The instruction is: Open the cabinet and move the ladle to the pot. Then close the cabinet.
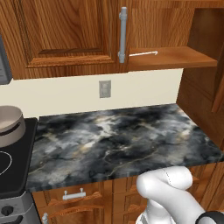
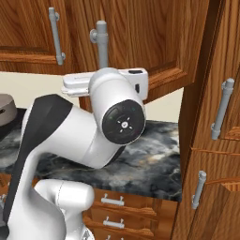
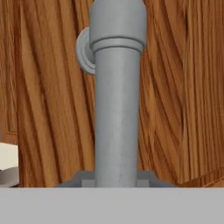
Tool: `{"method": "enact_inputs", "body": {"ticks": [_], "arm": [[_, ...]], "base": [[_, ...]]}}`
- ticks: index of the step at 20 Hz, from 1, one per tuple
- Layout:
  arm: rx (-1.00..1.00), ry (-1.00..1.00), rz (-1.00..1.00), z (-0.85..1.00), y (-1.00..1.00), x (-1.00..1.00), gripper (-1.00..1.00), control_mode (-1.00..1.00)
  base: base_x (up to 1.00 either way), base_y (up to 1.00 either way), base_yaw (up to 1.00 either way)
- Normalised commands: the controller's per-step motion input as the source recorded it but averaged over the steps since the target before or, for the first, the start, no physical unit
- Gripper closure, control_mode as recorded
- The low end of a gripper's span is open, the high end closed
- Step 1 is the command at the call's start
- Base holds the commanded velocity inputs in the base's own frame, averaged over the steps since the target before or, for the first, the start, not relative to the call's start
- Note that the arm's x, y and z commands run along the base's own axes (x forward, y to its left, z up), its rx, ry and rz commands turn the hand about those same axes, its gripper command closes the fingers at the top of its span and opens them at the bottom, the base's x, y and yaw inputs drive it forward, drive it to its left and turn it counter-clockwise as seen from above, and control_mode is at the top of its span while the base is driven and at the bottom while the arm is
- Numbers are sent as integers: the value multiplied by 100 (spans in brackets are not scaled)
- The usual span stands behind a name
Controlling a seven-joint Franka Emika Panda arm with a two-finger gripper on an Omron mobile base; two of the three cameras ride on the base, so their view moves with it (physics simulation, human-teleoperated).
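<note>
The claw (image 3: 116,181) is clamped tight on the handle (image 3: 117,100) of the cabinet door, its two tips hugging the grey bar at six o'clock in the hand view, with wood grain running behind. From the right base view that door (image 2: 154,42) stands swung out over the counter, the handle (image 2: 101,41) poking up at twelve o'clock above the white arm (image 2: 117,112).

Over in the left base view the cabinet (image 1: 175,43) is already open on its right half: the bare shelf (image 1: 173,57) shows at one o'clock, and on it lies a thin pale rod (image 1: 144,53), likely the ladle, too slight to say for sure. The closed left door (image 1: 65,33) with its own bar (image 1: 123,35) sits at twelve. The pot (image 1: 9,124) peeks in at nine o'clock on the stove (image 1: 13,166), well apart from the shelf, across the marble counter (image 1: 118,140).

So the opening step looks nearly done. To finish it well: keep the pull following the door's arc round its hinge, never straight back, or the bar twists in the grip. Swing it wide enough for a clear reach to the shelf, then release squarely and back off before turning in.
</note>
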Motion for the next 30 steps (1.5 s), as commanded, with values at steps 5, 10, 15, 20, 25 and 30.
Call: {"method": "enact_inputs", "body": {"ticks": [5, 10, 15, 20, 25, 30], "arm": [[0, 0, 1, -15, 0, 0, -100, -100], [0, -9, 0, -15, 3, 0, -100, -100], [0, -11, -1, -7, 0, 0, -100, -100], [0, -4, -6, 0, -3, -12, -100, -100], [0, 0, -15, 19, -10, -66, -100, -100], [0, 0, -15, 24, -1, -77, -100, -100]], "base": [[0, 0, 0], [0, 0, 0], [0, 0, 0], [0, 0, 0], [0, 0, 0], [0, 0, 0]]}}
